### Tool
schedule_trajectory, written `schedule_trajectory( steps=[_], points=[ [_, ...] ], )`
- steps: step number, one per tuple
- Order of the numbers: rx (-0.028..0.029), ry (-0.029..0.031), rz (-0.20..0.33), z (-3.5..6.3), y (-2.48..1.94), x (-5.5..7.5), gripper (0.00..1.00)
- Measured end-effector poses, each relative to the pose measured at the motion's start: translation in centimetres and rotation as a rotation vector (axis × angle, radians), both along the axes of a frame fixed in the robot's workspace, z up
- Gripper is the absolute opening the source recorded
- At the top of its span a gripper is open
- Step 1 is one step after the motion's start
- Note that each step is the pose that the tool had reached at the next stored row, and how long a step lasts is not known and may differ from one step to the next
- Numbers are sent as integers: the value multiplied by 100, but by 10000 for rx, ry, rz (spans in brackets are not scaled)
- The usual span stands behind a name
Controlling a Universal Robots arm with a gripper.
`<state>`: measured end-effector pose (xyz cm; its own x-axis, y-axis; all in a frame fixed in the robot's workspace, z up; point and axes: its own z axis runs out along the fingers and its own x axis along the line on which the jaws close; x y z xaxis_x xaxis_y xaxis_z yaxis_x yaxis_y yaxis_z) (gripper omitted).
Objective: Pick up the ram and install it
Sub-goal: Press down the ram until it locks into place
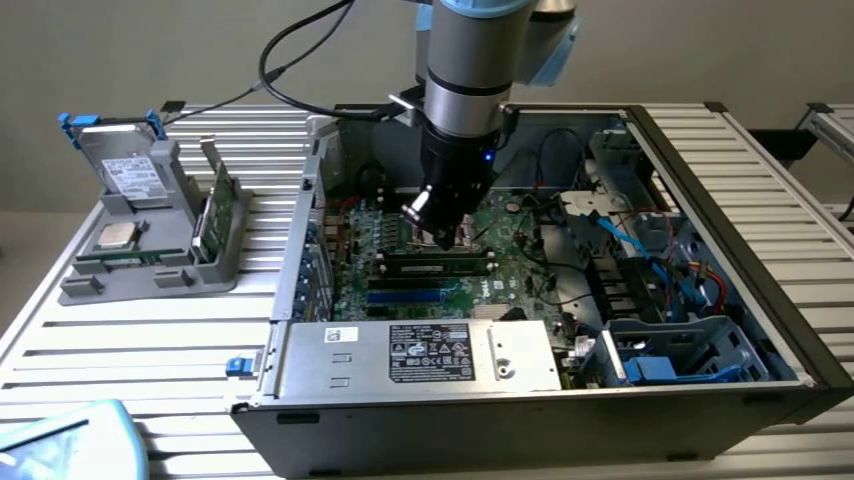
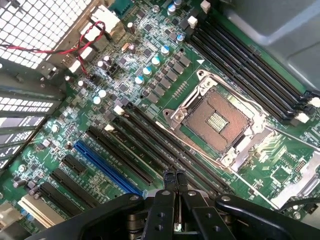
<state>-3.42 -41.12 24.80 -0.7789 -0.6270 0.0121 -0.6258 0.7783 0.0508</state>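
- gripper (image 1: 441,240) clenched, fingers pressed together with nothing between them, hanging inside the computer case (image 1: 747,180) over the motherboard (image 1: 514,290)
- ram (image 1: 434,266) stands on edge in a slot near the middle of the case, on the board, just beside the gripper tip on the side toward the case's front wall; cannot tell whether the tip touches it
- wrist view: shut gripper (image 2: 174,176) sits above the row of long black slots (image 2: 165,145); open CPU socket (image 2: 217,120) just beyond them, blue slot (image 2: 105,167) on their other side
- case lies on its side, open upward, on a table (image 1: 134,340) of pale metal slats; plain beige wall (image 1: 160,50) behind the case
- black cable (image 1: 287,60) loops off the arm above the case's back edge
- inside the case: silver box with a label (image 1: 414,355) against the front wall, blue cables (image 1: 641,245) and drive bays at the end toward the exterior view's right
- gray holder (image 1: 147,285) stands on the table beside the case, toward the exterior view's left, apart from it
- the holder carries a hard drive (image 1: 131,178) upright at its back, a CPU chip (image 1: 118,236) lying flat, and a broad green card (image 1: 218,212) on edge on the side nearest the case
- pale teal object (image 1: 60,440) on the table at the front corner, well apart from the case
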Motion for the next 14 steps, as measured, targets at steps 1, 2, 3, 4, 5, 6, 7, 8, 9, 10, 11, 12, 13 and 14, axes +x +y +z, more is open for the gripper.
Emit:
schedule_trajectory(
  steps=[1,2,3,4,5,6,7,8,9,10,11,12,13,14],
  points=[
    [-2,0,-95,0,0,0,11],
    [-4,0,-199,0,0,0,11],
    [-6,0,-298,0,0,0,11],
    [-9,0,-400,0,0,0,11],
    [-10,0,-493,0,0,0,11],
    [-12,0,-596,0,0,0,11],
    [-14,0,-695,0,0,0,11],
    [-17,0,-793,0,0,0,11],
    [-20,0,-881,0,0,0,11],
    [-23,0,-963,0,0,0,11],
    [-26,0,-1057,0,0,0,11],
    [-31,0,-1146,0,0,0,11],
    [-35,0,-1237,0,0,0,11],
    [-39,0,-1336,0,0,0,11]
  ],
)
